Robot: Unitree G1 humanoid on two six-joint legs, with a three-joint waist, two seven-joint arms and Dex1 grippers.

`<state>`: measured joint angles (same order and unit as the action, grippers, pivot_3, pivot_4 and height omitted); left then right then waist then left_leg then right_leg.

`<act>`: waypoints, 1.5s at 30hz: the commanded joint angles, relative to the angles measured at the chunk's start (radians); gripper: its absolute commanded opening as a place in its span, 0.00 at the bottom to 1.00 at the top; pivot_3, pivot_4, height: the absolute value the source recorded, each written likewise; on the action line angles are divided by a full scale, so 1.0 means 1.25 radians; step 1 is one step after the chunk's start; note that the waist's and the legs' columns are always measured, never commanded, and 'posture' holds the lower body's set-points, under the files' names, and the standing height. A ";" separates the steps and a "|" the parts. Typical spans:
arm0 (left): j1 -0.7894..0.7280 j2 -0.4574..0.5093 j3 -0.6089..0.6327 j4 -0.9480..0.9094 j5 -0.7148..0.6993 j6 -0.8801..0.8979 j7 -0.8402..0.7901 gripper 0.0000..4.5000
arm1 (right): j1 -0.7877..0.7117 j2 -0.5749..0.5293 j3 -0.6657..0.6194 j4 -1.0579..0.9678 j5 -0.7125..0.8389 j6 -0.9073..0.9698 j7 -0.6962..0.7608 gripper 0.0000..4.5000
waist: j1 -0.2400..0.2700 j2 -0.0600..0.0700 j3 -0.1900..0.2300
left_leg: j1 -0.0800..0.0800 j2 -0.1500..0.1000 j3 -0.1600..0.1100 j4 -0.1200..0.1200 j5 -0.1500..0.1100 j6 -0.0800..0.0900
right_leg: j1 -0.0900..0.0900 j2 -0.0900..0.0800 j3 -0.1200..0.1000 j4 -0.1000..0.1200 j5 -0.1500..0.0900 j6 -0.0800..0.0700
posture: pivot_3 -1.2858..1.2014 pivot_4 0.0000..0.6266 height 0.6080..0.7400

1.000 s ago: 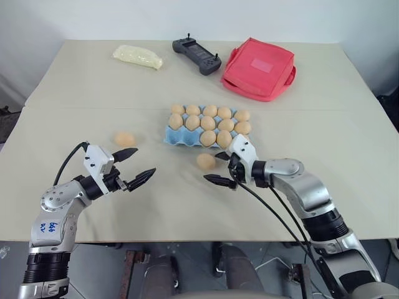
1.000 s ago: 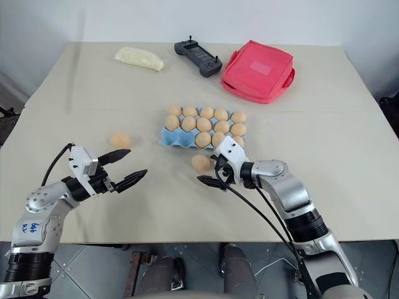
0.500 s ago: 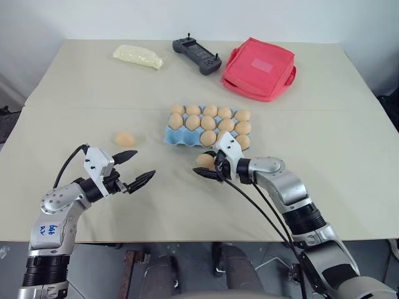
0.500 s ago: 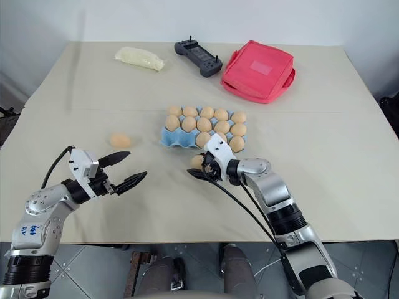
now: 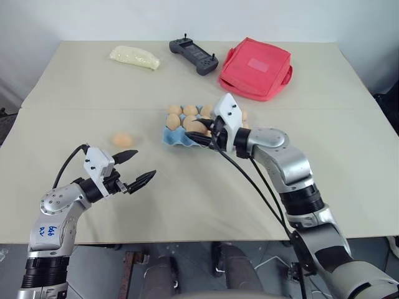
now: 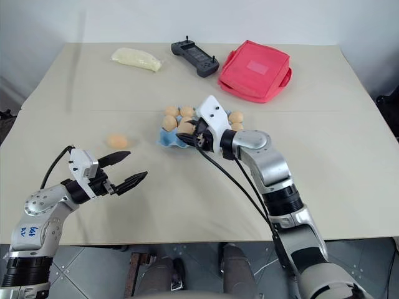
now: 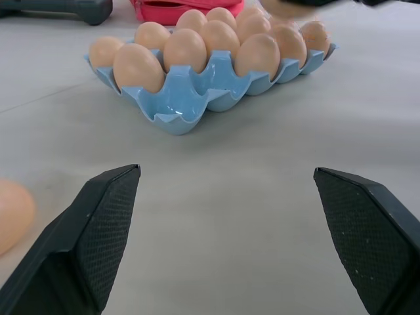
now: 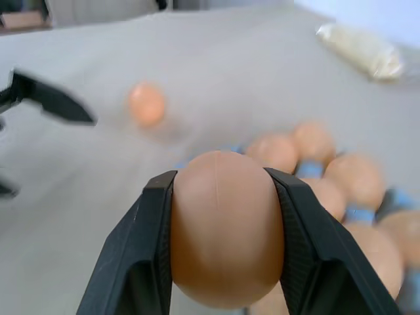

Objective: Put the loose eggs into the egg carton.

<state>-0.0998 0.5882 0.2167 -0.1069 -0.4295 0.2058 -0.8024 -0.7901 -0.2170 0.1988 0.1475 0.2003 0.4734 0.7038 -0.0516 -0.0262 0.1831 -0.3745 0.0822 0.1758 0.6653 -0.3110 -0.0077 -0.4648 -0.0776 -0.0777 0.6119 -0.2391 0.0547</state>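
- R gripper (image 6: 194, 134) clamped on one egg (image 8: 226, 226), held above the near-left part of the carton (image 7: 190, 98).
- L gripper (image 5: 134, 167) open, empty, low over the table (image 5: 187, 205) toward its near-left corner.
- Carton mid-table, almost full of eggs; near-left corner cup bare.
- Loose egg (image 5: 121, 138) on table left of carton, just beyond L gripper.
- Far edge: pale packet (image 5: 134, 56), black controller (image 5: 194, 56), red pouch (image 5: 255, 67).

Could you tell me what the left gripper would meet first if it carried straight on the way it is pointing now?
Probably the egg carton. Through the left wrist view, the open left gripper looks across bare table at the carton's near corner, whose empty cup faces it. The loose egg lies off to one side.
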 commanded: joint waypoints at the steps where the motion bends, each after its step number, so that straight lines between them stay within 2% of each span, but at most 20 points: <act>1: -0.002 -0.001 0.011 -0.018 -0.009 -0.007 0.002 1.00 | -0.029 0.033 -0.012 0.056 -0.013 -0.053 -0.030 0.35 | -0.002 0.000 0.000 | 0.000 0.000 0.000 0.000 0.001 -0.002 | 0.000 0.000 0.000 0.000 0.000 0.000 | 0.52 0.24 1.00; 10: 0.009 -0.003 0.014 -0.031 -0.010 -0.003 0.012 1.00 | -0.072 0.099 -0.018 0.188 -0.041 -0.140 -0.067 0.35 | -0.006 0.000 0.000 | -0.001 0.000 0.001 0.000 0.001 -0.003 | 0.000 0.000 0.000 0.000 0.000 0.000 | 0.52 0.24 1.00; 17: 0.010 -0.004 0.013 -0.033 -0.011 -0.003 0.018 1.00 | -0.062 0.107 -0.010 0.161 -0.026 -0.138 -0.036 0.89 | -0.006 0.000 0.000 | -0.001 0.001 0.001 0.000 0.001 -0.003 | -0.001 0.000 0.000 0.000 0.000 0.000 | 0.52 0.24 1.00; 23: 0.006 -0.005 0.010 -0.030 -0.011 -0.005 0.021 1.00 | -0.035 0.063 -0.031 0.074 -0.011 -0.095 -0.015 0.89 | -0.005 0.000 0.000 | -0.001 0.001 0.001 0.000 0.001 -0.004 | -0.001 0.000 0.000 0.000 0.000 0.000 | 0.52 0.24 1.00; 26: 0.008 -0.007 0.012 -0.031 -0.011 -0.005 0.024 1.00 | 0.014 -0.007 -0.042 -0.029 0.011 -0.075 0.034 0.89 | -0.003 0.000 0.000 | -0.001 0.001 0.001 -0.001 0.001 -0.004 | -0.001 -0.001 0.000 -0.001 0.000 0.000 | 0.52 0.24 1.00; 31: 0.024 -0.006 0.031 -0.033 -0.011 -0.003 0.038 1.00 | 0.141 -0.178 -0.088 -0.183 0.072 -0.053 0.149 0.89 | 0.004 0.000 0.000 | -0.001 0.000 0.001 -0.001 -0.001 -0.002 | 0.000 -0.001 -0.001 -0.002 0.000 0.001 | 0.52 0.24 1.00; 34: 0.031 -0.006 0.047 -0.024 -0.006 -0.010 0.053 1.00 | 0.215 -0.255 -0.140 -0.213 0.106 -0.073 0.197 0.89 | 0.004 0.000 0.000 | -0.001 0.000 0.001 -0.001 -0.003 0.000 | 0.000 -0.001 -0.002 -0.004 0.000 0.001 | 0.52 0.24 1.00; 41: 0.026 -0.021 0.087 0.004 0.018 -0.036 0.128 1.00 | 0.332 -0.341 -0.250 -0.230 0.205 -0.113 0.301 0.89 | 0.003 0.000 0.000 | 0.002 0.001 0.002 -0.001 -0.002 0.001 | 0.001 0.000 -0.002 -0.003 0.000 0.000 | 0.52 0.24 1.00; 45: 0.040 -0.043 0.118 0.004 0.045 -0.052 0.206 1.00 | 0.418 -0.405 -0.286 -0.221 0.215 -0.131 0.364 0.89 | 0.009 0.000 0.000 | 0.003 0.000 0.002 -0.001 -0.002 0.001 | 0.002 0.000 -0.001 -0.003 0.000 0.000 | 0.52 0.24 1.00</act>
<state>-0.0618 0.5434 0.3252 -0.0978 -0.3897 0.1656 -0.5867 -0.2857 -0.6946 -0.1226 -0.1056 0.4438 0.3347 1.1240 -0.0410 -0.0260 0.1833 -0.3714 0.0821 0.1781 0.6641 -0.3134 -0.0061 -0.4626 -0.0781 -0.0793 0.6073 -0.2389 0.0548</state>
